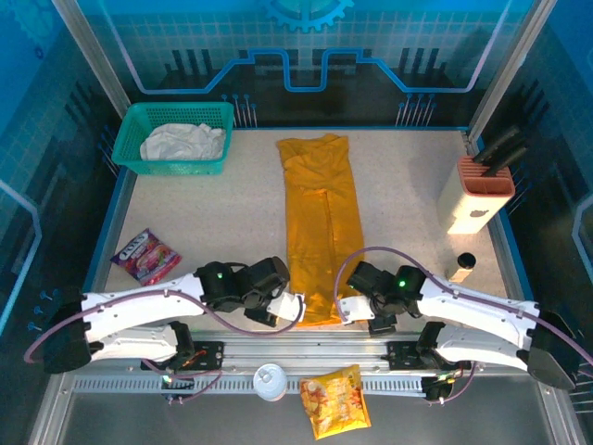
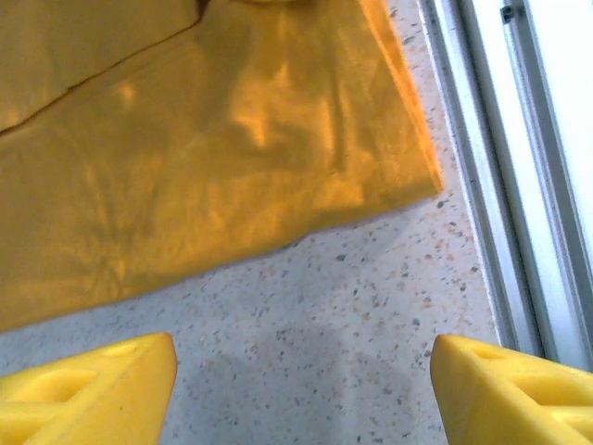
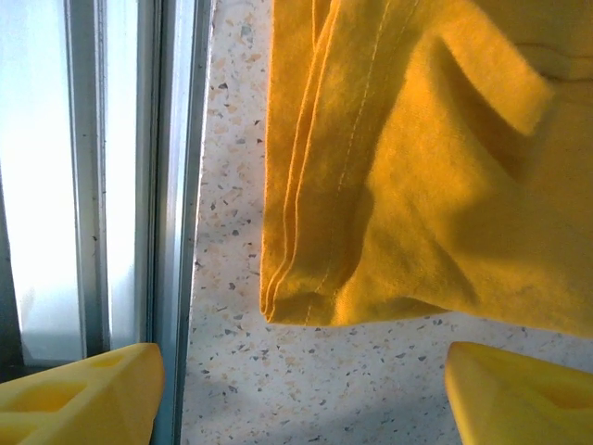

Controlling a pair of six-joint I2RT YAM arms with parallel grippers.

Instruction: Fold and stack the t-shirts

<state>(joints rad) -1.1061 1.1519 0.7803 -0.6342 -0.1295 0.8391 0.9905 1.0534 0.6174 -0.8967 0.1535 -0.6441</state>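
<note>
The basket (image 1: 176, 168), well ahead-left of the left gripper (image 1: 287, 309), holds the white shirt (image 1: 182, 142). The yellow shirt (image 1: 320, 227), folded into a long strip, lies flat with its near hem just ahead of both grippers. Left arm: low, jaws wide apart, nothing held. Right gripper (image 1: 350, 306): low, jaws wide apart, nothing held.

Left arm (image 1: 139, 308), right arm (image 1: 473, 311): jaws apart
</note>
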